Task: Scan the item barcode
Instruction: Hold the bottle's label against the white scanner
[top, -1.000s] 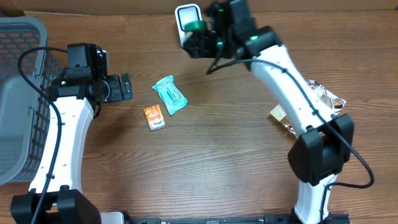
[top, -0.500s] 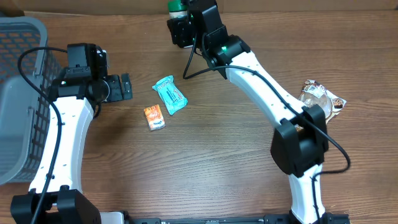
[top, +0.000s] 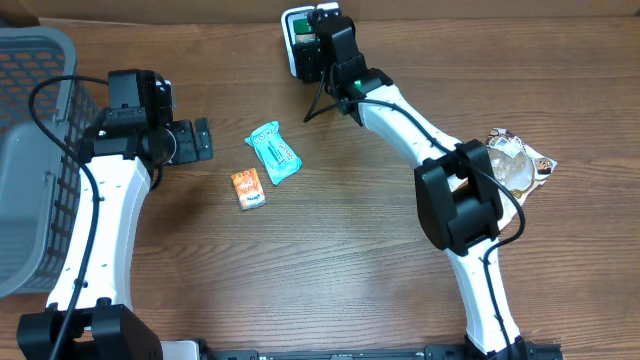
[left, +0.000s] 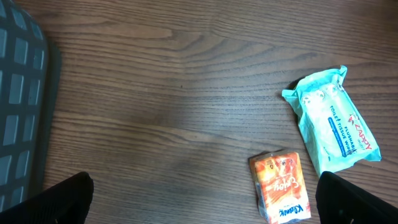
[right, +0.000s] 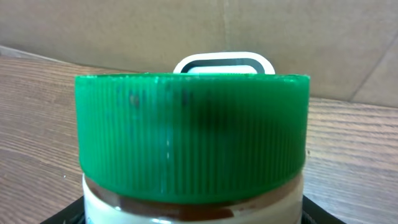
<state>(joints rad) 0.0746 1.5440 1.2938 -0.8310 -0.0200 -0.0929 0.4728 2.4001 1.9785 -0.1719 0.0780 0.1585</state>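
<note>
overhead: jar (top: 306, 42) has been swung back before the scanner (top: 296, 25) at 12 o'clock, clamped in right gripper (top: 322, 50); left gripper (top: 203, 140) held wide open. scan judged underway.

Jar (right: 191, 130): green ribbed screw lid, on and closed. Under the lid a thin dark brown band, then a cream body. Upright in the right wrist view, filling centre and lower frame.

Scanner (right: 222, 62): white, with a rounded-corner top. It stands directly behind the jar, and only its top edge shows above the lid. In the overhead view it sits at top centre of frame, with only a sliver of the green lid visible against its face.
</note>
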